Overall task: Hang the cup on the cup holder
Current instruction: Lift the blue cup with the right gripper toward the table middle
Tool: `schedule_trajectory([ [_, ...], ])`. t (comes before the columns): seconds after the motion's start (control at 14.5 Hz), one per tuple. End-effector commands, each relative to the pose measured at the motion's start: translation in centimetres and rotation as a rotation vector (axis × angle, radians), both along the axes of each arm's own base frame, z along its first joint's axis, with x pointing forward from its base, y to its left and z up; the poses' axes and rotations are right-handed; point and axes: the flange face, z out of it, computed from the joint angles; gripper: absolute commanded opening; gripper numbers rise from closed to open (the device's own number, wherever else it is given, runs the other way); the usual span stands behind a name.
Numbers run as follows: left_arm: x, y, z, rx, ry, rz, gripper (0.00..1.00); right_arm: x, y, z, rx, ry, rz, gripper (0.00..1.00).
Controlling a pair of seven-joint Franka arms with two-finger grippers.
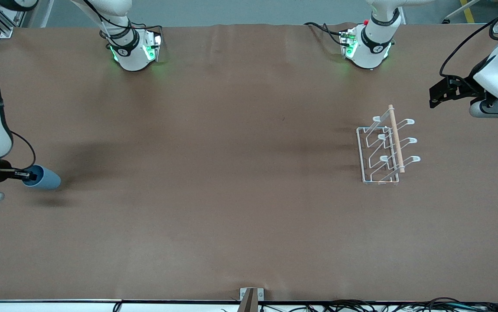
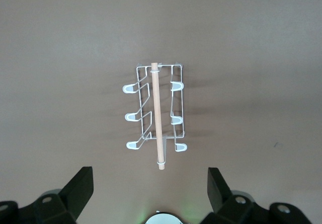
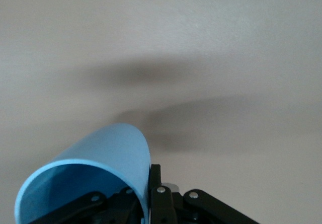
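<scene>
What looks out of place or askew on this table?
Nothing stands out. The rack stands upright and empty near the left arm's end, under the open left gripper. The right gripper has closed on the cup's rim at the right arm's end.

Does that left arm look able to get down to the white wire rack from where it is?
Probably yes. The left gripper hangs open above the cup holder, with nothing between them; the cup is away at the right arm's end.
</scene>
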Motion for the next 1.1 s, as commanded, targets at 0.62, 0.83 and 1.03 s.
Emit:
schedule_trajectory([
  [0.62,0.4,-0.4,0.4,-0.020,0.002,-0.009,1.00,-8.1,23.2,19.6,0.637,0.004,0.036,0.00],
  [0.83,0.6,-2.6,0.1,-0.026,0.006,-0.052,1.00,-9.9,30.8,20.6,0.783,-0.005,0.090,0.00],
  [1.03,1.1,-9.7,1.5,-0.045,-0.034,-0.170,1.00,-10.1,35.8,21.8,0.905,-0.005,0.092,0.00],
])
